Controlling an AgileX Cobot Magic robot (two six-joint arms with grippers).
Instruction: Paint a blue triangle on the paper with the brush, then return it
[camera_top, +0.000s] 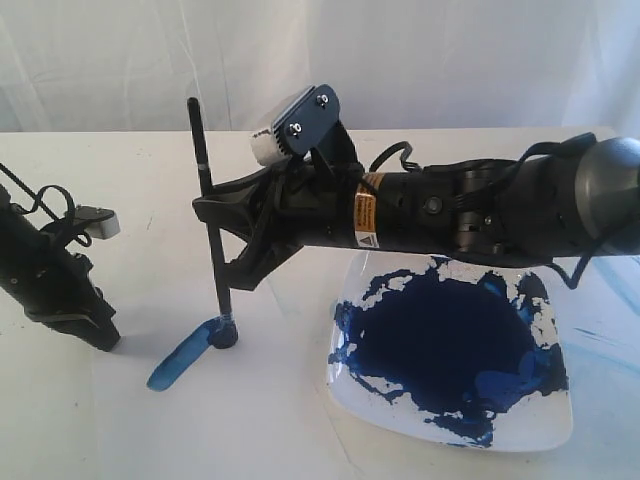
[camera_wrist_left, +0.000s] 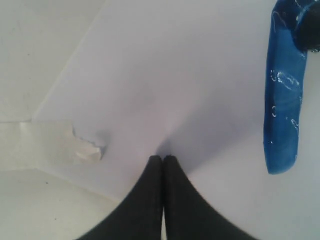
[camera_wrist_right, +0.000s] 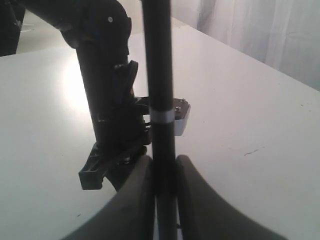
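A white square plate (camera_top: 555, 425) (flooded with dark navy paint (camera_top: 440, 345)) sits on the off-white table (camera_top: 100, 160).

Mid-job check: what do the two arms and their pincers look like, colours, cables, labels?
Both arms are matte black. The right arm is a thick tube with a grey rounded joint, a yellow-orange warning label, looped black cables and a blue-grey camera mount. The left pincer has smooth tapered black fingers.

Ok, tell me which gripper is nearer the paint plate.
Right. The right gripper, holding the brush upright, is a short way left of the plate in the exterior view; the left gripper is much farther left.
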